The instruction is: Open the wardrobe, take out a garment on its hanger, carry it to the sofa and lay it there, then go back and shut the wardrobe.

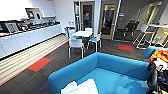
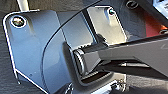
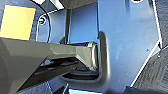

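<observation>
Head view, sofa: the bright blue sofa (image 1: 112, 72) sits right below me, its curved low back toward the room and its wide seat facing me.
Head view, garment: something white and thin (image 1: 81, 88) lies on the seat at the near edge; I take it for the T-shirt, though I cannot make out a hanger.
Head view, room: a white table (image 1: 82, 33) with white chairs (image 1: 76, 45) stands beyond the sofa on dark carpet with a red floor patch (image 1: 39, 64); a long white counter (image 1: 27, 37) runs along the left wall.
Head view, right edge: orange cloth (image 1: 160, 55) piled beside the sofa.
Left wrist view, my left gripper: I cannot tell how it stands.
Right wrist view, my right gripper: I cannot tell either.
</observation>
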